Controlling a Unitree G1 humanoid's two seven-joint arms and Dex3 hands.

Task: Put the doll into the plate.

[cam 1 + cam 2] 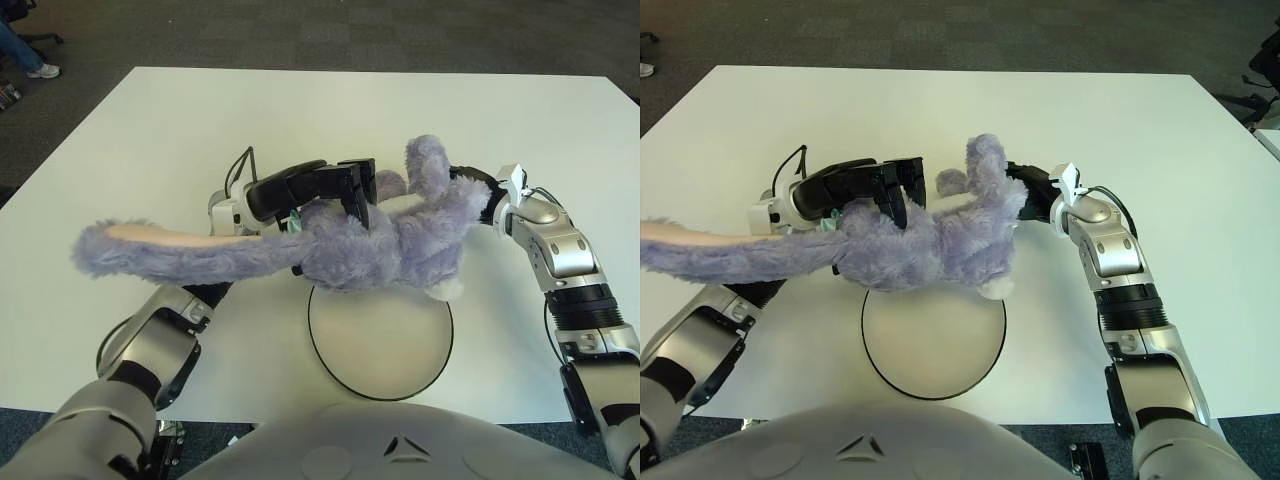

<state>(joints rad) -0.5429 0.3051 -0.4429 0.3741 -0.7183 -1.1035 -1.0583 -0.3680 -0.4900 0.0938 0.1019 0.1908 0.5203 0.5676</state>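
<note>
Purple plush doll (380,245) held above the plate's (380,335) far rim, near the table's (150,140) middle. Left hand (320,190) grips its middle; right hand (478,195) (fingers hidden) holds the far side. Carry step; next, lower and release.

Both hands hold the purple doll (930,240) above the white plate (933,345): the left hand (875,185) grips its back, the right hand (1025,190) its far end.
</note>
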